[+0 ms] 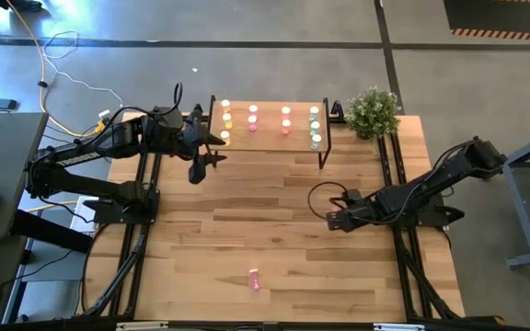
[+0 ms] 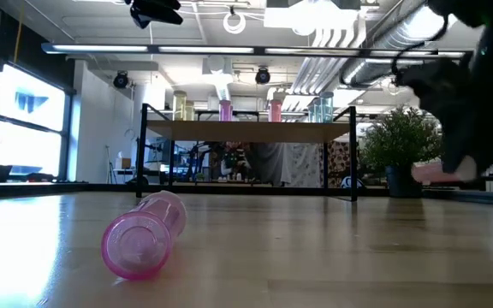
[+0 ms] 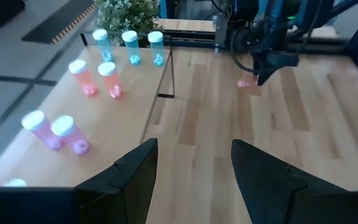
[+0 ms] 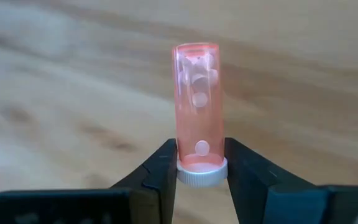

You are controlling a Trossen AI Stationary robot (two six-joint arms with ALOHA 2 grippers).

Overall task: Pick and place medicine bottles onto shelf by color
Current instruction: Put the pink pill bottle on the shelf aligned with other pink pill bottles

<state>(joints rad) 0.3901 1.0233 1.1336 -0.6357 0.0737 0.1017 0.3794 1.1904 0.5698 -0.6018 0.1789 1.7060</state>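
Currently the right tool (image 4: 201, 168) sits low over the bench (image 1: 274, 239), between the shelf (image 1: 270, 138) and the bench's near edge, off toward the potted plant (image 1: 373, 112). Its two fingers (image 4: 154, 180) press either side of a red-orange bottle (image 4: 199, 118) held above the wood, just above the white cap (image 4: 201, 175); the fingers touch the plastic, so the tool looks clenched on the bottle, and the bottle is already lifted.

To do this well, the grip likely needs firming (the hold is close to the cap end, so the bottle may tip), then carrying to the red-orange bottles (image 3: 97, 79) on the shelf.

A pink bottle (image 1: 254, 279) lies on its side well away from the shelf, near the bench's front edge.

The left tool (image 3: 191, 171) hangs beside the shelf's end farthest from the plant, its fingers apart and holding nothing.

Light wood planks form the bench; behind it is a bright workshop with windows and ceiling ducts.
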